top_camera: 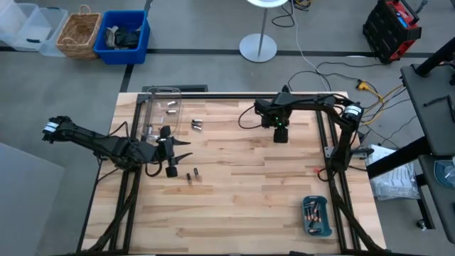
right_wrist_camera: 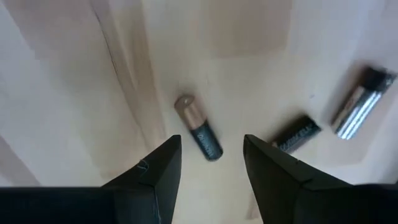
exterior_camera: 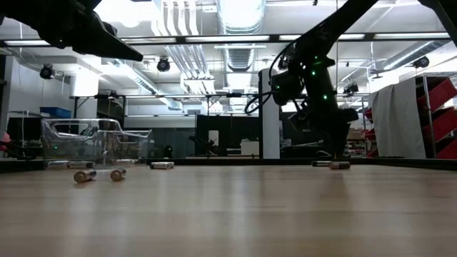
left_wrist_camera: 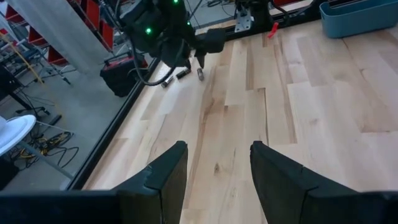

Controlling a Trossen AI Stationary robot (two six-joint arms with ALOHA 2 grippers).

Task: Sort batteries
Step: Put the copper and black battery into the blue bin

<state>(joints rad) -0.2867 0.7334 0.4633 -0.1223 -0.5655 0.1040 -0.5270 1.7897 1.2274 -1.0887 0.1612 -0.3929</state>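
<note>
A: Right claw (right_wrist_camera: 208, 163) status?

B: Pointing down at the desk (top_camera: 242, 192), fingers spread, nothing held. One copper-top battery (right_wrist_camera: 199, 127) lies flat on the wood just ahead of the gap between the fingertips. Two more batteries (right_wrist_camera: 329, 121) lie off to one side of that claw, apart from the first and close to each other.

A: Left claw (left_wrist_camera: 214, 165)?

B: Open too, empty, hovering above the desk. In the high view a pair of batteries (top_camera: 192, 176) lies just beside it on the wood; another pair (top_camera: 197, 126) sits further off, between the two claws.

A: Containers?

B: Clear plastic box (top_camera: 162, 114) just behind the left claw, a couple of cells inside (top_camera: 171, 108). Teal tray (top_camera: 316, 216) well away from both claws at the near right corner, with several batteries in it.

A: Low view?

B: Two cells (exterior_camera: 100, 174) lie in front of the clear box; can't tell sizes.
</note>
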